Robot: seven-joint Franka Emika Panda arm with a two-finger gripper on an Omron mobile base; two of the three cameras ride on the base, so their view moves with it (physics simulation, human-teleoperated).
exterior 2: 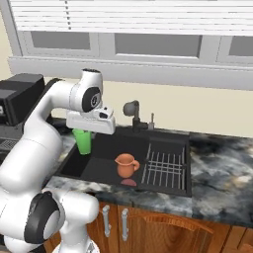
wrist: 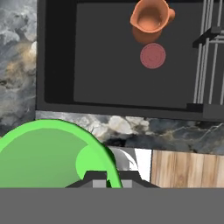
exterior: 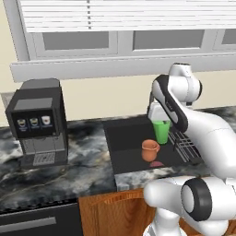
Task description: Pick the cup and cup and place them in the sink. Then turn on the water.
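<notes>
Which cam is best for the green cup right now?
Right base view: the green cup hangs under the gripper above the sink, side wall unobstructed. The left base view shows the cup beside the forearm. The hand view shows its rim and inside from above, cropped at the frame's lower left.

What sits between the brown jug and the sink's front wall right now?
A small dark-red round disc lies on the sink floor there, beside the jug. The hand view shows it best.

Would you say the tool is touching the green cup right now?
Touching: in the hand view the tool pinches the green cup's rim; the right base view shows the cup hanging beneath it.
</notes>
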